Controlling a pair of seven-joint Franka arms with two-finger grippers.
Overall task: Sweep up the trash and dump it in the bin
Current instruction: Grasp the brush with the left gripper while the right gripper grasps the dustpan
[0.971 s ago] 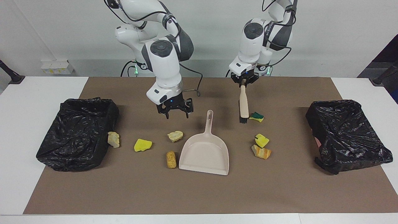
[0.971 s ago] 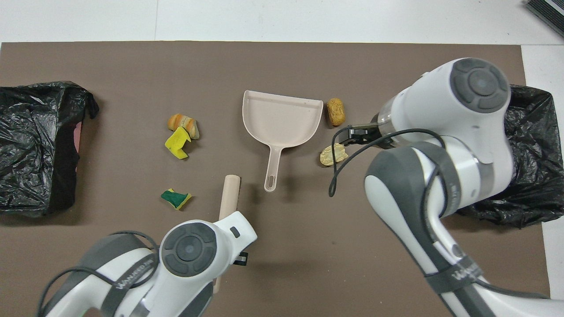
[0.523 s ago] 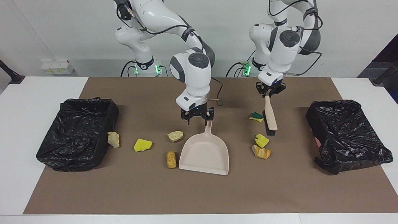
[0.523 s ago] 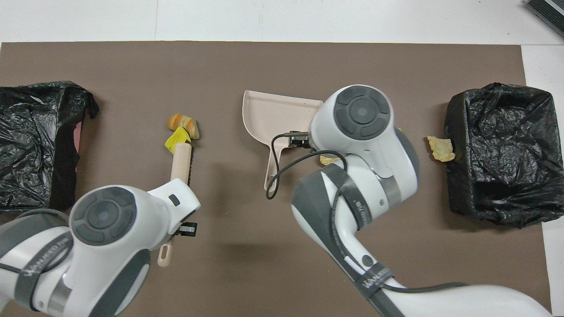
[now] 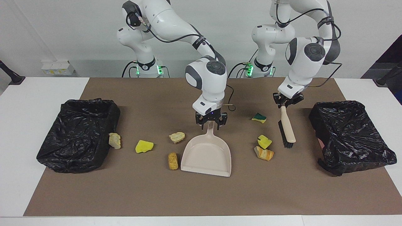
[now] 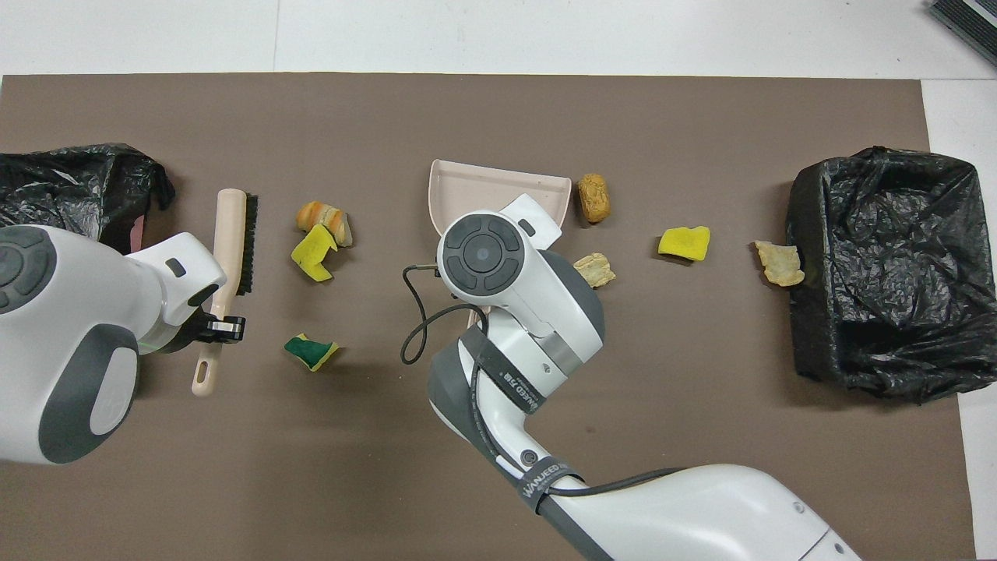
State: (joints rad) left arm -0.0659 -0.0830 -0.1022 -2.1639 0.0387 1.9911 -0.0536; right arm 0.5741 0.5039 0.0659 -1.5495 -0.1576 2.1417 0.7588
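The beige dustpan [image 5: 207,155] [image 6: 498,183] lies flat mid-mat, handle toward the robots. My right gripper [image 5: 211,124] is down at the handle's tip, open, one finger on each side; the arm hides it in the overhead view. My left gripper [image 5: 285,103] [image 6: 222,327] is shut on the brush [image 5: 287,130] [image 6: 230,234], which hangs slanted, bristles low over the mat beside a yellow sponge scrap [image 5: 264,142] and an orange-streaked lump [image 5: 263,153]. A green-topped sponge [image 5: 259,117] lies nearer the robots. Several more trash scraps [image 5: 144,146] lie toward the right arm's end.
One black-bagged bin [image 5: 78,135] [image 6: 880,273] stands at the right arm's end, with a tan lump [image 5: 114,140] against it. Another bin [image 5: 348,135] stands at the left arm's end, close to the brush. An orange lump [image 5: 172,160] lies beside the dustpan's mouth.
My right gripper travelled over to the dustpan handle and lowered around it, its fingers narrowing. My left arm carried the brush past the green-topped sponge toward the bin at its end.
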